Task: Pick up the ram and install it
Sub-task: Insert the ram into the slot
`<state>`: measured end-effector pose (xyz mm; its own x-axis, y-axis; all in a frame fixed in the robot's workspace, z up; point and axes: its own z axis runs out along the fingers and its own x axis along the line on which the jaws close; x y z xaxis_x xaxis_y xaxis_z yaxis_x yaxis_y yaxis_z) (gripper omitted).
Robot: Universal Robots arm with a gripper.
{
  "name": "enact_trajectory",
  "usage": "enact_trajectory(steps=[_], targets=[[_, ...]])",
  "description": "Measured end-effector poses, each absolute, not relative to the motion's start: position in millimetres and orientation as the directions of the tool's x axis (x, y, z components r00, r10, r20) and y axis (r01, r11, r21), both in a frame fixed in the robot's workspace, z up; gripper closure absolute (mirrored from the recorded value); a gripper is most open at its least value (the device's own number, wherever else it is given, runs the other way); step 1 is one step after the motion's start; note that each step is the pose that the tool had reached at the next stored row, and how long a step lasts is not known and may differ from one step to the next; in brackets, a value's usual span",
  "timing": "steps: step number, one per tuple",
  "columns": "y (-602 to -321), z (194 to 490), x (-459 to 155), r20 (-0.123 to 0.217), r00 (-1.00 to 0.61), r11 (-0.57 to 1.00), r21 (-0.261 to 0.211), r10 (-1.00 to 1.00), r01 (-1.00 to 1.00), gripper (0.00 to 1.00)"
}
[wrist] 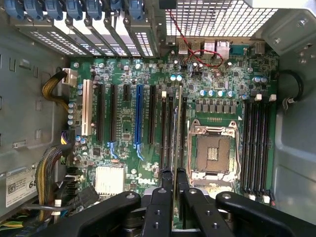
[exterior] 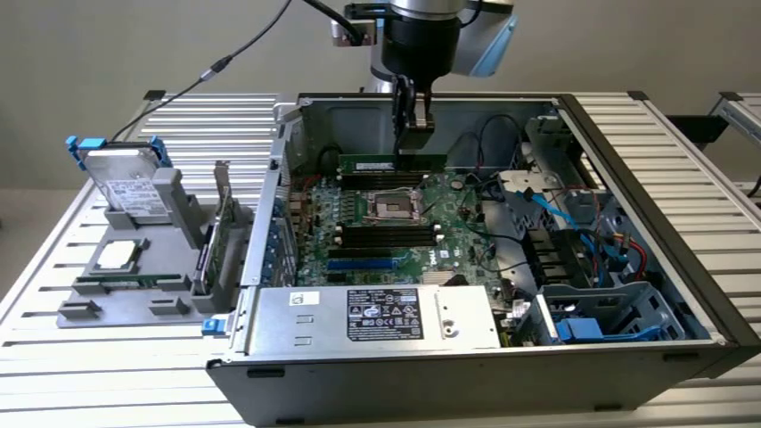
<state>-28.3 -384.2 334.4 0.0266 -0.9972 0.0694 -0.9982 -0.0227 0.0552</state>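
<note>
Casework comes first: at the front edge of the counter [exterior: 71,383] stands the open computer case [exterior: 476,379]. Its power supply [exterior: 380,314] lies along the front wall, with a drive cage [exterior: 607,312] at the exterior view's right. Toward the counter's edge at the exterior view's left, well apart from the work, a grey holder [exterior: 119,285] carries a hard drive [exterior: 125,183] and an expansion card [exterior: 221,209].

Further in, we note the CPU socket [exterior: 393,208] with black memory slots [exterior: 378,182] on either side. Over the near bank the ram [exterior: 393,163] stands upright and lengthwise along the slots. The pincer [exterior: 413,143] pinches it at its upper edge, fingers pressed onto both faces. From the wrist view the ram [wrist: 176,133] shows edge-on below the pincer [wrist: 174,180], lined up beside the socket [wrist: 211,153]. We cannot tell whether its lower edge touches a slot.

We judge seating to be the step in hand. Done well, it needs the stick vertical, centred on one slot rather than between neighbours, and pressed straight down evenly. We cannot confirm that the latches are open.

Blue cables [exterior: 559,209] lie near, at the exterior view's right. The case's far wall [exterior: 356,120] stands close behind the arm.
</note>
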Motion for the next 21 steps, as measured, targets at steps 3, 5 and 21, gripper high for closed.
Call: enact_trajectory(steps=[3, 5, 21], targets=[[-384, 334, -28, 0.069, 0.027, -0.023, 0.055, -0.997, -0.998, 0.86], [-384, 334, -28, 0.069, 0.027, -0.023, 0.055, -0.997, -0.998, 0.86], [-384, 306, -32, 0.069, 0.029, -0.025, 0.055, -0.997, -0.998, 0.86]])
